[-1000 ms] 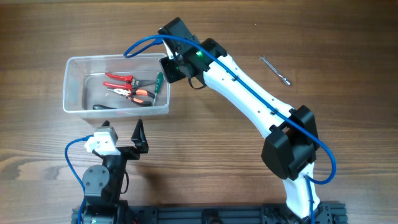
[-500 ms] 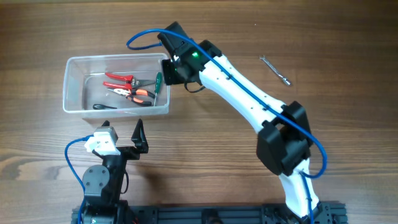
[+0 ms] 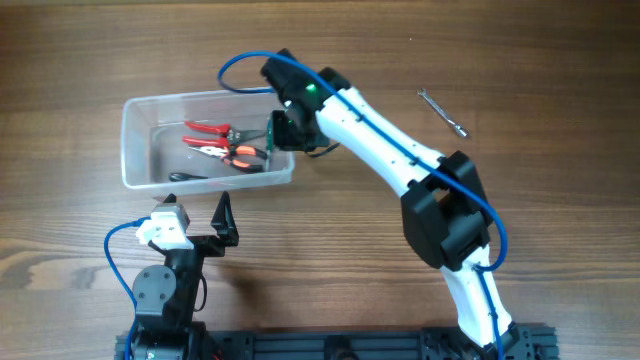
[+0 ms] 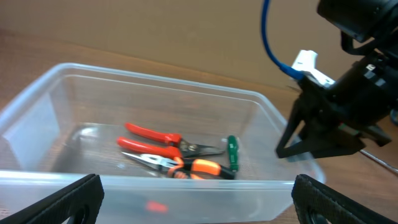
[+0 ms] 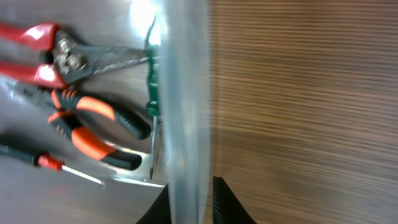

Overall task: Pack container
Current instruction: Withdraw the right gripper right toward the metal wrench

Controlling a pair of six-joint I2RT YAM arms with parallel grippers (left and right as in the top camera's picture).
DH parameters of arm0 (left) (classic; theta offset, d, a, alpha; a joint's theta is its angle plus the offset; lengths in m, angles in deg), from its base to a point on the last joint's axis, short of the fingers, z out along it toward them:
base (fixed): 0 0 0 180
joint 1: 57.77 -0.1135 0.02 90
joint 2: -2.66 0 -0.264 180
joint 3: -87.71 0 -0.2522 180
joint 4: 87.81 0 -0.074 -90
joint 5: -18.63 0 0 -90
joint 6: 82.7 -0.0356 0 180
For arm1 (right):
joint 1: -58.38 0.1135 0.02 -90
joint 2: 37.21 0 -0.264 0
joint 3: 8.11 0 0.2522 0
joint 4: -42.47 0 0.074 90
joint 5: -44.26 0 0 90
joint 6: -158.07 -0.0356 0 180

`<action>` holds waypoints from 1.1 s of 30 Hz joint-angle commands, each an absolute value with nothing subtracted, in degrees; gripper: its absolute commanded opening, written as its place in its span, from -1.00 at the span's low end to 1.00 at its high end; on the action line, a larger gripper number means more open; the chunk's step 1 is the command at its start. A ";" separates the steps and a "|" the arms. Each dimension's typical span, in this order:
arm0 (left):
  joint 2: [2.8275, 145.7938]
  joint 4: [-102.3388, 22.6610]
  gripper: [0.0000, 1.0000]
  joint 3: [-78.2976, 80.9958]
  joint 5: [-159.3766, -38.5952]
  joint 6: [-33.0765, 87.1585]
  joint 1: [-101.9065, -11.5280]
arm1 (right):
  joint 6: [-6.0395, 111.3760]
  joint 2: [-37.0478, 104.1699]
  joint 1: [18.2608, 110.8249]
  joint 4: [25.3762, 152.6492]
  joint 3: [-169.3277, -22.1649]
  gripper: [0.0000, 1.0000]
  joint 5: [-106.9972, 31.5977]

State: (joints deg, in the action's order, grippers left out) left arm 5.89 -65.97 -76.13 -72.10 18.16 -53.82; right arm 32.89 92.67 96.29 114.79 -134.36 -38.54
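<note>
gripping container (image 5: 184,93) rim, right gripper (image 5: 189,194)

The container (image 3: 140,110) is seen as clear, colourless plastic. Within it, 1 pair of cutters (image 3: 205,128) is handled in red with grey metal blades, 1 pair of pliers (image 3: 240,153) in orange and black, and 1 screwdriver (image 3: 270,140) in green. The table (image 3: 560,220) is patterned in brown wood grain. The right arm (image 3: 372,135) is coloured white with black joints, and a blue cable (image 4: 265,22) is carried on it. A silver tool (image 3: 443,111) is shown at the upper right of the overhead view.
</note>
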 commanded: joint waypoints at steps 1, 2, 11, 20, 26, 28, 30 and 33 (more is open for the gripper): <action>5.84 -65.93 1.00 -76.37 -71.95 18.66 -54.15 | 30.53 93.81 91.90 117.79 -133.74 -0.67 -42.48; 5.84 -65.93 1.00 -76.37 -71.95 18.66 -54.15 | 30.48 93.81 91.04 119.10 -133.74 -0.68 -43.07; 5.84 -65.93 0.99 -76.37 -71.95 18.66 -54.15 | 28.52 93.81 87.88 127.54 -133.74 -0.79 -44.20; 5.84 -65.93 1.00 -76.40 -71.95 18.66 -54.15 | 31.71 90.31 86.65 120.17 -133.99 -0.21 -48.11; 5.84 -65.93 0.99 -76.40 -71.95 18.66 -54.15 | 48.32 79.86 83.22 108.28 -134.44 0.64 -50.63; 5.84 -65.95 1.00 -76.37 -71.95 18.66 -54.15 | 54.64 77.50 80.88 107.82 -134.44 0.68 -52.81; 5.84 -65.95 1.00 -76.37 -71.95 18.66 -54.15 | 60.73 76.39 78.24 109.15 -134.42 0.68 -55.59; 5.84 -65.93 1.00 -76.37 -71.95 18.66 -54.15 | 71.38 76.59 72.62 110.47 -133.96 0.85 -57.62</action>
State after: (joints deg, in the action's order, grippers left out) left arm 5.89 -65.97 -76.13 -72.10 18.16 -53.82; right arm 55.20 76.48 78.45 109.66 -134.03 -52.16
